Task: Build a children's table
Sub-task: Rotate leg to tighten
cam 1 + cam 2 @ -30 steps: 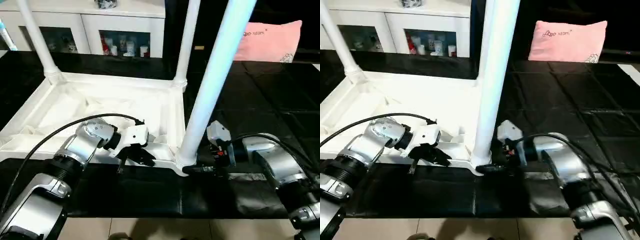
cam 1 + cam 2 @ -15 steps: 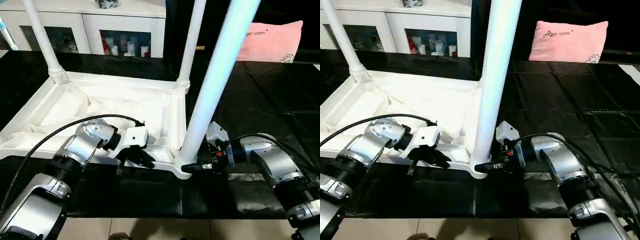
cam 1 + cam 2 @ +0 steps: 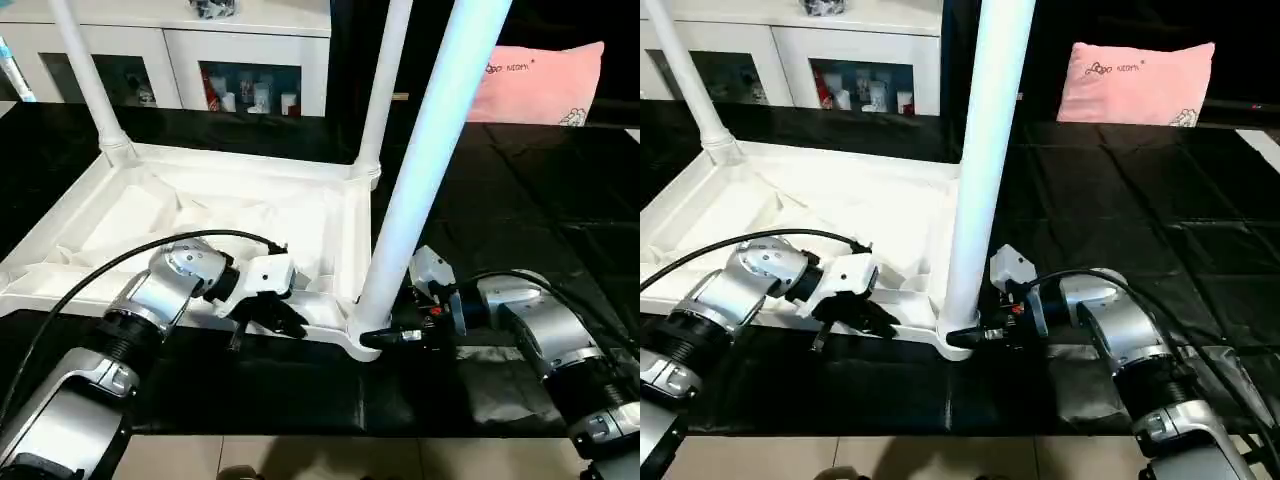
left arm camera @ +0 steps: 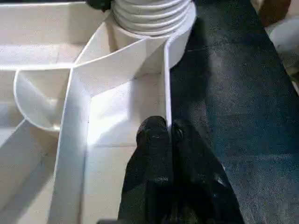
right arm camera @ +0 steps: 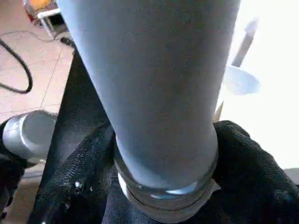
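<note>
While the upturned tabletop [image 3: 200, 215] lies ribbed side up on the black mat [image 3: 520, 210], three legs stand in its corner sockets; the near leg [image 3: 425, 150] rises at the tabletop's five o'clock corner, two more legs [image 3: 85, 80] stand at the far corners; the left end effector [image 4: 168, 133] has its fingers pressed together on the thin near rim wall, at about nine o'clock from the near leg's socket; the right end effector [image 3: 385, 335] clasps the base of the near leg, one black finger [image 5: 79, 182] on each side of it; a white cabinet [image 3: 240, 60] and a pink pillow [image 3: 540, 85] sit at twelve and one o'clock.
</note>
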You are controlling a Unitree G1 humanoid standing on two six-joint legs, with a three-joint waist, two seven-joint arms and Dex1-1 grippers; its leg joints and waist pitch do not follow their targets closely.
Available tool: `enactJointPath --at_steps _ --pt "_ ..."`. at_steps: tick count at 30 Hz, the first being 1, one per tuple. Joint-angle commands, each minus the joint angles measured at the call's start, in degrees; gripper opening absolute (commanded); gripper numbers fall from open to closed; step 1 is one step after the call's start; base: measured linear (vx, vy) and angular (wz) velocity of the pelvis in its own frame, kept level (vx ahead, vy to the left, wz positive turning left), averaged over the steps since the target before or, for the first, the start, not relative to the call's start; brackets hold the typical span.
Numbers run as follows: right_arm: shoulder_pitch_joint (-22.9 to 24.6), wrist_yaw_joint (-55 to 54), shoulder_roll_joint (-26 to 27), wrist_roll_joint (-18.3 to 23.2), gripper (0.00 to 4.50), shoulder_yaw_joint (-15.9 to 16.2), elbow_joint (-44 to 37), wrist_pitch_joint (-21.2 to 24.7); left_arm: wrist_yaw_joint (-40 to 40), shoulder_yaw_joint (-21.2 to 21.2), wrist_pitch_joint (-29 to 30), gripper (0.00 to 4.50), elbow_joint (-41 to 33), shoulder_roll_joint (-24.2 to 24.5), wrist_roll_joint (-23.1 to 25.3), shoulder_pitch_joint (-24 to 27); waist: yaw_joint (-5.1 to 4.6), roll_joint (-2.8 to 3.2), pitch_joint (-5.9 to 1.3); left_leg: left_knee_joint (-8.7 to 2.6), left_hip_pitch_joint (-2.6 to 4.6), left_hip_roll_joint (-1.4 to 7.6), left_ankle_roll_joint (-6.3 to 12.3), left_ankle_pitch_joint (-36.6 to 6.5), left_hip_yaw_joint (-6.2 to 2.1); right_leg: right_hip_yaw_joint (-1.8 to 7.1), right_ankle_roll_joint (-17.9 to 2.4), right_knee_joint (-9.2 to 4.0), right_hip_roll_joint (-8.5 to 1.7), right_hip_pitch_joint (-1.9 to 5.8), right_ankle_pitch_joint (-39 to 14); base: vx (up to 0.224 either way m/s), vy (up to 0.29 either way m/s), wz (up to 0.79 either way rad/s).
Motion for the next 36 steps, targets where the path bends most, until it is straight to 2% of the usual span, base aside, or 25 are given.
enactJointPath --at_steps 1,3,6,9,12,14,17,18,22,23,24,26,28,29,30,31,32,36 --pt "1.5 -6.8 2.5 0.4 2.77 -0.9 -1.1 2.4 6.9 3.0 4.6 0.00 -0.1 -3.9 -1.3 -1.7 -0.44 0.52 -4.30 -3.93 0.18 1.92 1.57 -9.6 -0.30 3.92 -7.9 -4.36 -3.95 3.78 -18.0 0.000 0.000 0.00" --pt "2.2 -11.6 4.2 -0.4 2.77 -2.0 -0.7 2.9 10.3 4.7 7.7 0.00 -0.1 -5.4 -2.2 -2.2 -0.74 0.43 -4.18 -3.82 0.19 1.44 0.95 -10.3 -0.33 3.60 -6.3 -5.00 -4.03 3.80 -22.3 0.000 0.000 0.00" --pt "1.9 -24.4 10.0 -0.7 2.77 -5.7 2.4 5.8 19.5 8.1 14.4 0.00 -0.6 -9.0 -2.8 -3.5 -1.59 0.09 -4.28 -3.84 -0.09 1.35 0.82 -9.3 -0.44 3.49 -5.3 -5.21 -4.03 3.85 -23.1 0.000 0.000 0.00" --pt "0.5 -31.5 14.0 -0.5 2.77 -8.0 5.2 7.6 24.1 9.3 17.9 0.00 -1.3 -10.9 -2.6 -3.9 -2.54 0.07 -4.44 -3.68 -0.25 1.23 1.12 -8.5 -0.41 3.52 -6.0 -4.97 -4.02 3.78 -21.8 0.000 0.000 0.00" --pt "-3.0 -41.7 18.9 -1.4 2.77 -10.4 11.1 8.1 28.8 10.0 22.2 0.00 -3.4 -13.4 -1.6 -3.8 -3.56 0.20 -4.60 -3.59 -0.54 1.24 1.82 -6.4 -0.42 3.68 -7.3 -4.43 -3.98 3.85 -18.3 0.000 0.000 0.00" --pt "-6.5 -49.5 22.5 -2.3 2.77 -12.1 16.6 7.5 33.4 10.8 24.9 0.00 -4.5 -15.7 -0.5 -4.2 -4.21 0.22 -4.51 -3.54 -0.45 1.26 1.93 -6.5 -0.37 3.71 -8.2 -4.40 -3.96 3.76 -17.6 0.000 0.000 0.00" --pt "-8.7 -53.4 24.3 -3.7 2.77 -12.8 19.7 7.0 36.6 10.3 25.6 0.00 -4.9 -16.7 0.9 -4.6 -4.42 0.22 -4.34 -3.59 -0.31 1.29 2.28 -7.2 -0.36 3.69 -8.3 -4.62 -3.93 3.63 -18.4 0.000 0.000 0.00" --pt "-9.2 -54.2 24.8 -4.1 2.77 -12.8 20.2 7.0 37.3 9.9 25.4 0.00 -4.8 -16.8 1.4 -4.7 -4.49 -0.02 -4.34 -3.63 -0.33 1.28 2.45 -7.4 -0.33 3.72 -8.1 -4.63 -3.86 3.67 -18.5 0.000 0.000 0.00" --pt "-8.6 -53.7 25.5 -4.2 2.77 -12.5 18.9 6.7 38.3 9.1 24.3 0.00 -3.9 -16.4 2.5 -4.9 -4.24 0.16 -4.29 -3.69 -0.28 1.28 2.95 -7.6 -0.27 3.82 -7.4 -4.68 -3.87 3.68 -18.3 0.000 0.000 0.00" --pt "-8.6 -53.9 25.7 -4.4 3.33 -12.6 18.9 6.4 38.6 9.1 24.5 0.00 -4.0 -16.4 2.4 -4.9 -4.26 0.20 -4.28 -3.72 -0.28 1.30 2.92 -7.7 -0.28 3.83 -7.4 -4.69 -3.90 3.68 -18.2 0.000 0.000 0.00" --pt "-8.4 -53.9 25.8 -4.3 3.47 -12.8 18.8 6.1 38.5 8.9 24.4 0.00 -4.0 -16.0 2.5 -4.8 -4.26 0.38 -4.26 -3.73 -0.25 1.32 2.76 -8.0 -0.31 3.86 -7.4 -4.71 -3.97 3.65 -18.4 0.000 0.000 0.00" --pt "-8.7 -54.7 26.3 -3.8 3.54 -14.1 19.6 4.7 38.9 9.1 24.3 0.00 -3.9 -15.5 2.8 -4.5 -4.35 0.35 -4.31 -3.72 -0.32 1.23 2.72 -8.3 -0.29 3.86 -7.4 -4.78 -3.96 3.74 -18.5 0.000 0.000 0.00" --pt "-8.6 -54.8 26.3 -3.8 3.91 -14.3 19.6 4.1 39.1 9.2 24.0 0.00 -3.6 -15.2 2.8 -4.6 -4.44 0.35 -4.21 -3.77 -0.24 1.24 2.61 -9.0 -0.33 3.76 -7.3 -4.93 -3.93 3.65 -19.5 0.000 0.000 0.00" --pt "-8.5 -54.7 26.3 -3.8 3.95 -14.3 19.4 4.0 39.1 9.2 23.8 0.00 -3.4 -15.2 2.8 -4.6 -4.46 0.37 -4.21 -3.77 -0.20 1.28 2.57 -9.2 -0.35 3.75 -7.2 -4.93 -3.93 3.60 -19.8 0.000 0.000 0.00" --pt "-7.9 -54.0 26.0 -3.5 3.95 -14.4 18.3 3.3 39.3 9.3 23.0 0.00 -2.7 -14.9 3.1 -4.8 -4.53 0.72 -4.16 -3.80 -0.15 1.28 2.44 -9.7 -0.37 3.75 -7.1 -5.09 -3.87 3.52 -19.8 0.000 0.000 0.00" --pt "-7.8 -53.9 26.0 -3.5 4.02 -14.4 18.2 3.2 39.4 9.3 22.9 0.00 -2.6 -14.8 3.1 -4.8 -4.54 0.63 -4.21 -3.74 -0.16 1.20 2.52 -9.8 -0.31 3.75 -7.0 -5.14 -3.82 3.54 -19.7 0.000 0.000 0.00" --pt "-6.0 -52.2 25.2 -2.9 4.26 -14.3 15.1 2.7 39.1 9.3 21.5 0.00 -1.5 -14.1 3.4 -4.9 -4.29 0.52 -4.19 -3.79 -0.14 1.21 2.81 -9.7 -0.30 3.79 -6.7 -5.20 -3.82 3.58 -19.5 0.000 0.000 0.00" --pt "-0.5 -44.6 21.2 -1.8 4.47 -12.4 6.4 1.8 36.1 9.2 18.6 0.00 -0.4 -12.4 3.0 -4.5 -4.10 0.16 -4.44 -3.73 -0.52 1.23 4.19 -8.0 -0.37 3.82 -6.4 -4.81 -3.77 4.04 -16.6 0.000 0.000 0.00"
